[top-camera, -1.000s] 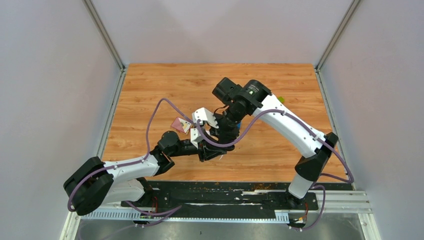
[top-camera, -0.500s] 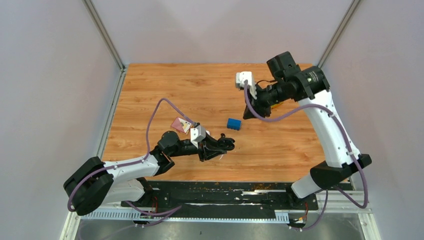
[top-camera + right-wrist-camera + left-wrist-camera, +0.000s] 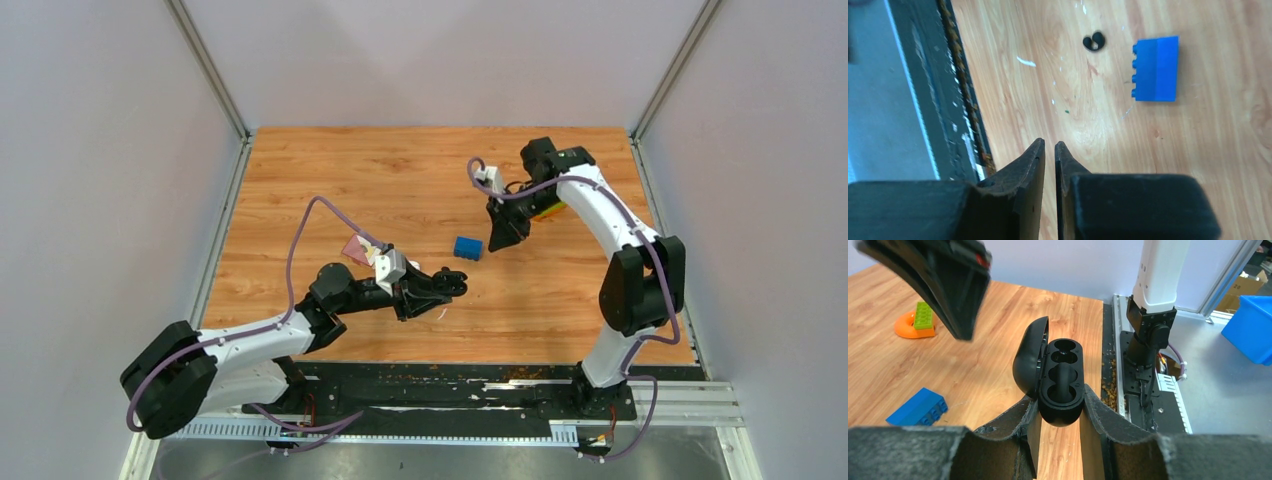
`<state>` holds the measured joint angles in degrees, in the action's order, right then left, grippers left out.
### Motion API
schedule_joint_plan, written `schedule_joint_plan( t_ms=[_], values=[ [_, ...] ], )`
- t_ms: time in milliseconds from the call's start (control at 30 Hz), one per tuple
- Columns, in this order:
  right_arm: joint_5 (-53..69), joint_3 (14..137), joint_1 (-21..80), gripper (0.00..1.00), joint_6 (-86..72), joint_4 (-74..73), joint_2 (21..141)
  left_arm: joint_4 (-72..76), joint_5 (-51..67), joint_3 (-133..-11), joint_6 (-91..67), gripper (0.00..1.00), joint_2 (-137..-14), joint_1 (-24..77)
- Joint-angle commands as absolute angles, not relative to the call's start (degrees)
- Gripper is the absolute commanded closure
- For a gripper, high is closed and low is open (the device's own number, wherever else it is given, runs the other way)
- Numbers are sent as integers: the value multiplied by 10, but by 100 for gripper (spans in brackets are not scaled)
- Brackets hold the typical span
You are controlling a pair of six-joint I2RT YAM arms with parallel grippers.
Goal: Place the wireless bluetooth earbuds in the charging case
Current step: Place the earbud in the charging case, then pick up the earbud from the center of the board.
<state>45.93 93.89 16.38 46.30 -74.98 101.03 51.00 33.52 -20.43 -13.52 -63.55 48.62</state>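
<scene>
Wood-grain table [image 3: 330, 180], top view. The left gripper [image 3: 452, 285] is raised high near the front edge, clamped on the black charging case [image 3: 460, 281]. The right gripper [image 3: 500, 232] hangs over the boards just beyond the blue block [image 3: 468, 248]. Blue blocks counted: one. No earbud can be made out from up here.

Left wrist view. The case is pinched by its lower body between both fingers [image 3: 1100, 420], its lid [image 3: 1030, 357] swung open to one side and the wells facing out. My reading is that it is held this way to present the openings to the other arm. Wells counted: two, one empty, the other holding a black earbud. Behind it is one orange ring [image 3: 900, 330] with one green brick [image 3: 924, 315] on top.

Right wrist view. The jaws are nearly together with only a thin slit, and nothing is in it. On the wood lies one black earbud [image 3: 1094, 41], free, near the blue block but apart from it. Whether it is one bud or two nestled together, I cannot tell. White buds seen: none. One white sliver [image 3: 1026, 62] lies on the wood nearby. Judgement: one earbud is already inserted, and the right jaws must open before any pick.
</scene>
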Motion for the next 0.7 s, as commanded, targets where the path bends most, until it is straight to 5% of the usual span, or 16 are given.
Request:
schedule_joint_plan(
  t_ms=[0, 267, 667],
  values=[
    [423, 822, 167, 86, 595, -623, 973, 515, 326, -210, -123, 100, -615, 486],
    [376, 665, 147, 87, 628, -414, 902, 480, 297, -201, -100, 100, -576, 484],
    [416, 615, 131, 85, 497, -415, 866, 472, 250, -195, -100, 100, -552, 476]
  ],
)
